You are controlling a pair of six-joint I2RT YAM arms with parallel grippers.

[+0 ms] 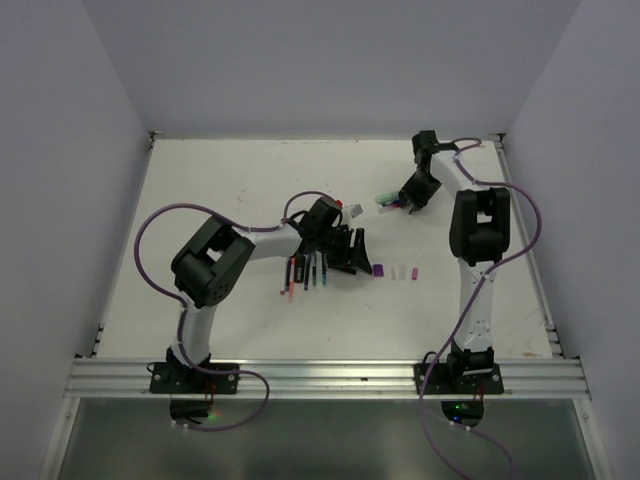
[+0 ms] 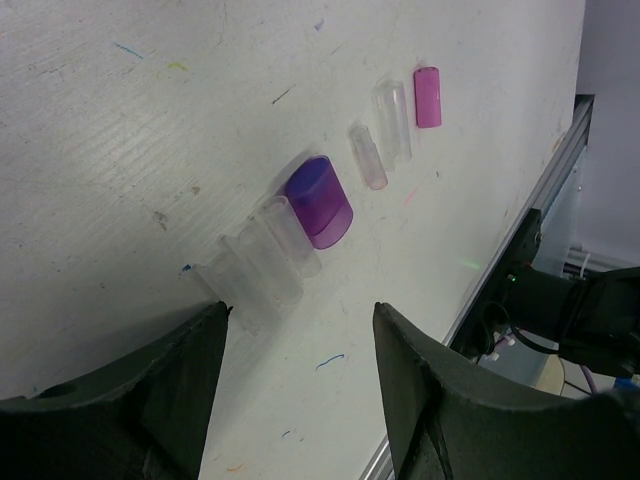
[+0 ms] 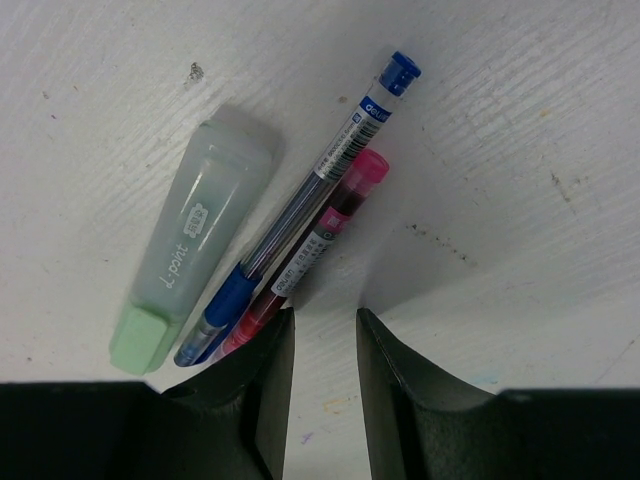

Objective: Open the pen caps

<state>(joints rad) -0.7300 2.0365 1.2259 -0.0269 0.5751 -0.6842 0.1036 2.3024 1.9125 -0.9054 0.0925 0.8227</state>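
Low centre of the top view: row of pens (image 1: 306, 272) flat on the white bench (image 1: 200, 180), just left of the left gripper (image 2: 300, 312). Jaws wide apart, gripping nothing, bare bench between.

Just past the fingertips in the left wrist view: clear caps (image 2: 262, 265) side by side, touching a purple cap (image 2: 318, 202), the nearest clear one at the tip of the finger at frame left. Farther up right: two more clear caps (image 2: 380, 140), then a pink cap (image 2: 428, 97).

Upper right of the top view: right gripper (image 3: 323, 318), jaws narrowly apart over bare bench. Against the finger at frame left: blue pen (image 3: 300, 203) and pink pen (image 3: 327, 233). Beside those: pale green marker (image 3: 195, 250).
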